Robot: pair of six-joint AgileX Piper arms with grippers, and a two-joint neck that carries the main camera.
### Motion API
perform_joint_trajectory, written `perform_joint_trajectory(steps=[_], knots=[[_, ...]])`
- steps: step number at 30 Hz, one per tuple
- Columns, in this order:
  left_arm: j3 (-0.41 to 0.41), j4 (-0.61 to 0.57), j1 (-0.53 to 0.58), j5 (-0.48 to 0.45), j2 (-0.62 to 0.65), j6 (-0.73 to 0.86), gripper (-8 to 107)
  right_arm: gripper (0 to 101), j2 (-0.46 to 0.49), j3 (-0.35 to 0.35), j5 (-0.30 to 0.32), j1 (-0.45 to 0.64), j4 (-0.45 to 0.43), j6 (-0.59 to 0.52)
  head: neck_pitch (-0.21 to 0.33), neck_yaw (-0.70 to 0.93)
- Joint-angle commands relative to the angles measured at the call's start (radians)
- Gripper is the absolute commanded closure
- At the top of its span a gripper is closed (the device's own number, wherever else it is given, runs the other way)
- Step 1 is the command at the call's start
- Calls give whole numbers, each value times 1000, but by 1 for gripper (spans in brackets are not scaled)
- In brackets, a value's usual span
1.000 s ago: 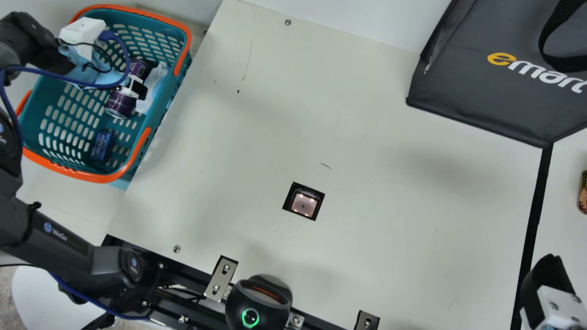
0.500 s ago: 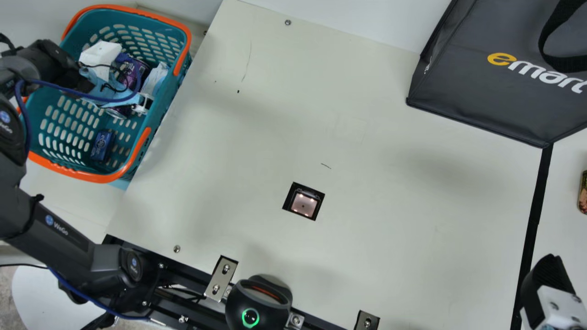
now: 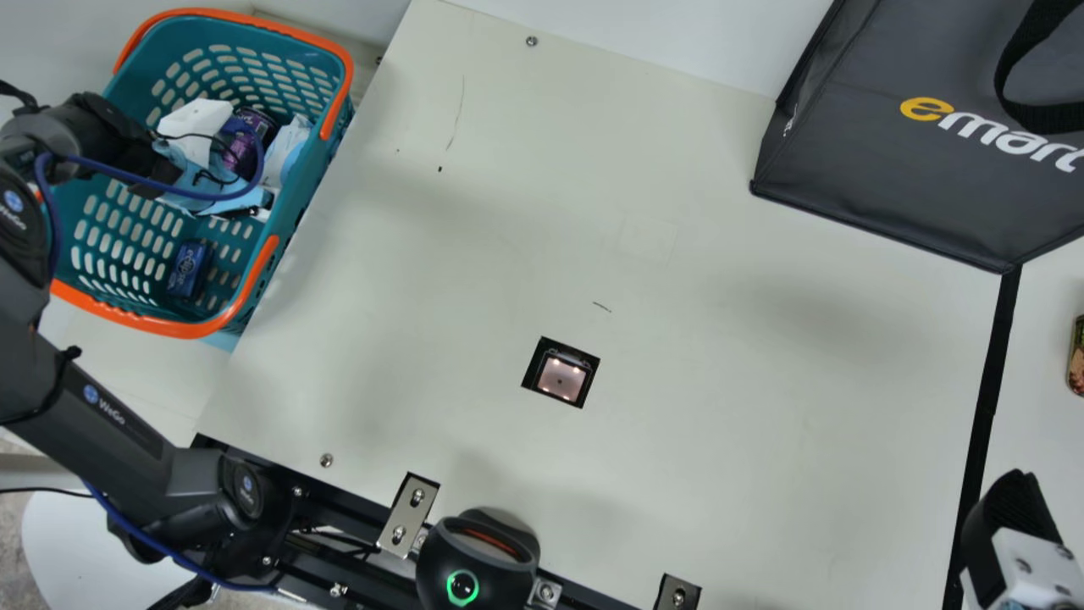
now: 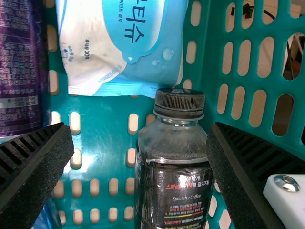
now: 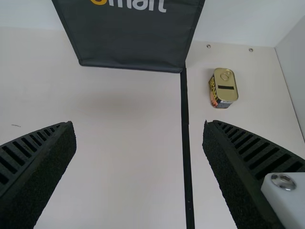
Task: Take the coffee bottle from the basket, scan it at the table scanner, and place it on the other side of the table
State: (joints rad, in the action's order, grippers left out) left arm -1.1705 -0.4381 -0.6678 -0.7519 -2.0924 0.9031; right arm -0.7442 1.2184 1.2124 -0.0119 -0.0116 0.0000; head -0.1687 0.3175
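Teal basket [image 4: 97, 112]: coffee bottle [image 4: 174, 191] lay inside, ahead of my left tool [image 4: 138, 130], off-centre in its opening. Left tool was released; right tool [image 5: 139, 125], also released. Step, as I judged it: pick-up, ungrasped. Next move called for centring, advancing, then clenching before lifting toward the scanner [image 3: 561, 379].

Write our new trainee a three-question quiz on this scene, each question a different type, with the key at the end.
1. True or false: the left gripper is shut on the coffee bottle.
2. Multiple choice: what colour is the bottle's cap?
A) Red
B) Black
C) White
3. Fill in the blank: the basket is teal, and its handles are ____.

Key: 1 false; 2 B; 3 orange
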Motion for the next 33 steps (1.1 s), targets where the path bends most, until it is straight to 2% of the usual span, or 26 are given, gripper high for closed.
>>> perform_joint_trajectory(steps=[1, 18, 33], knots=[[-4, -10, -2, -4, -6, 19, 9, 6, 0, 0, 0, 0, 0, 0, 30, 4], [-44, -72, -21, 11, -77, 133, 9, 6, 0, 0, 0, 0, 0, 0, 30, 4], [-43, -59, -7, 71, -106, 126, 9, 6, 0, 0, 0, 0, 0, 0, 30, 4]])
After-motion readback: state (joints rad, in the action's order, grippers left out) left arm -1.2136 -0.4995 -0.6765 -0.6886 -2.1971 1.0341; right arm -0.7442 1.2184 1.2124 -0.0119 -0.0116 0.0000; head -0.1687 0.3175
